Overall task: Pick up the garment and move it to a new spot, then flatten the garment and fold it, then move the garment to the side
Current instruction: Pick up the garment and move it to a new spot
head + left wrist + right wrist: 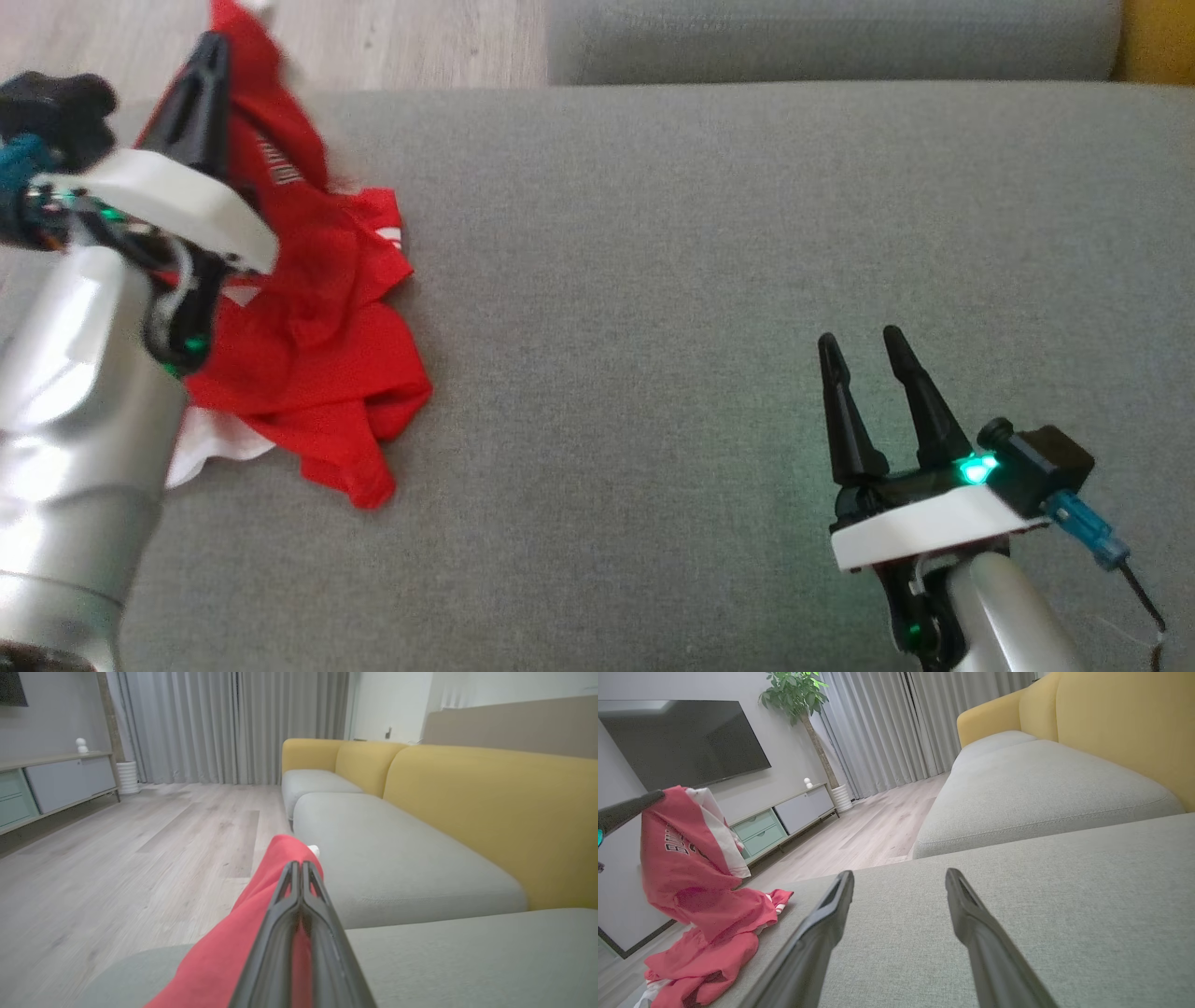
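The left gripper (299, 867) is clamped on a red jersey (317, 355). Its two dark fingers are pressed together, with a fold of the red cloth pinched between them near the tips. From that pinch the jersey hangs down below the fingers. Its upper part is lifted, while its lower part lies crumpled on the grey sofa seat (709, 280) beneath the left wrist. White trim shows along the garment's edges. The raised panel carries lettering, possibly a team name, but it is too blurred to read.

Ahead of the left fingertips lies a pale wooden floor (117, 858). To their right is another grey seat cushion backed by a yellow backrest (490, 812).

The right gripper (864, 343) is spread wide with nothing between its fingers. It is held low over bare seat fabric, and the jersey lies well apart, far to its left. Beyond the jersey, on that same side, stand a wall-mounted television (682, 737) and a low cabinet (784, 821).
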Available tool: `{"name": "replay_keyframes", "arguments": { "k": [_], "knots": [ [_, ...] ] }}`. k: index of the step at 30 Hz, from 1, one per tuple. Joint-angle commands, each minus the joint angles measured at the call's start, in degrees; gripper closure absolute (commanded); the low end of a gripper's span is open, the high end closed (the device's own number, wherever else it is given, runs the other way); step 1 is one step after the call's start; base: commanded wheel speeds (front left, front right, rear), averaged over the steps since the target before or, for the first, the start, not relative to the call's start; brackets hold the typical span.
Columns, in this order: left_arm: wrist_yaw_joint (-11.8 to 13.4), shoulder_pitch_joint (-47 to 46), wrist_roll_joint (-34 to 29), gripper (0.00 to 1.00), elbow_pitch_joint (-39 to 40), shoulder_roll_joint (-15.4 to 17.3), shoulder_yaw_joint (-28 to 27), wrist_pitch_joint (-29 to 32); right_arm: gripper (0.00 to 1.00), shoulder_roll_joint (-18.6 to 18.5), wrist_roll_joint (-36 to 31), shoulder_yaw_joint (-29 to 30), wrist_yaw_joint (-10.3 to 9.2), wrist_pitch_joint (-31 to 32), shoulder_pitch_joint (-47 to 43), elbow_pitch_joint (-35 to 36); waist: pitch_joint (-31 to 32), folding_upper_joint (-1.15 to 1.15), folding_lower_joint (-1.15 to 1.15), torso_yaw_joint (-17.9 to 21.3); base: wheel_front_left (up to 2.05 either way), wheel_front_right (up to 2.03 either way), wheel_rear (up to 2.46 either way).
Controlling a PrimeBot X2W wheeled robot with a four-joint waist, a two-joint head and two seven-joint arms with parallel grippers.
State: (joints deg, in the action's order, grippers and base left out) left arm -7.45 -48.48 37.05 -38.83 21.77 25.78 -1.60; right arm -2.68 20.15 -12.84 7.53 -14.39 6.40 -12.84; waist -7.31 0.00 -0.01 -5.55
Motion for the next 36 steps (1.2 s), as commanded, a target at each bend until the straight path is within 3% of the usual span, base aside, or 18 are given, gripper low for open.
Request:
{"name": "replay_keyframes", "arguments": {
  "k": [1, 7, 13, 21, 22, 23, 28, 36],
  "knots": [
    [0.51, -1.14, 0.14, 1.00, 3.21, 1.77, -1.98, -0.42, 0.00, -0.20, 0.21, -1.33, -0.04, -0.61, 0.60, 1.49, 1.13, 0.00, 0.01, -0.03, 0.00, 0.00, 0.00],
    [2.86, 2.79, 0.85, 1.00, 15.11, -0.98, -0.42, 1.25, 0.00, -0.20, 0.51, -1.78, -0.04, -0.61, 0.34, 2.02, 2.49, 0.00, 0.01, 2.37, 0.00, 0.00, 0.00],
    [5.30, 4.13, 0.58, 1.00, 25.16, -4.46, 2.70, 4.58, 0.00, -0.20, 1.35, -2.53, -0.04, -0.61, 1.11, 2.70, 1.73, 0.00, 0.01, 7.81, 0.00, 0.00, 0.00],
    [7.24, -0.17, 0.52, 1.00, 26.59, -10.70, 5.20, 5.97, 0.00, -0.20, 3.39, -4.67, -0.04, -0.61, 3.27, 4.11, -1.75, 0.00, 0.01, 18.30, 0.00, 0.00, 0.00],
    [6.89, -1.01, 0.21, 0.60, 25.76, -11.18, 5.44, 5.29, 0.00, -0.20, 3.56, -4.65, -0.04, -0.61, 3.43, 4.23, -2.05, 0.00, 0.01, 18.99, 0.00, 0.00, 0.00],
    [6.80, -1.89, -0.49, 0.00, 24.62, -11.31, 5.57, 4.43, 0.00, -0.20, 3.75, -4.52, -0.04, -0.61, 3.53, 4.36, -2.34, 0.00, 0.01, 19.48, 0.00, 0.00, 0.00],
    [7.50, -5.07, -2.68, 0.00, 18.44, -10.42, 3.40, -1.74, 0.00, -0.20, 3.97, -3.31, -0.04, -0.61, 3.62, 4.94, -3.31, 0.00, 0.01, 19.20, 0.00, 0.00, 0.00],
    [5.33, 0.83, -2.27, 0.00, 13.45, -5.65, 1.86, -7.63, 0.00, -0.20, 2.40, 0.33, -0.04, -0.61, 2.38, 4.55, -1.54, 0.00, 0.01, 12.16, 0.00, 0.00, 0.00]
  ]
}}
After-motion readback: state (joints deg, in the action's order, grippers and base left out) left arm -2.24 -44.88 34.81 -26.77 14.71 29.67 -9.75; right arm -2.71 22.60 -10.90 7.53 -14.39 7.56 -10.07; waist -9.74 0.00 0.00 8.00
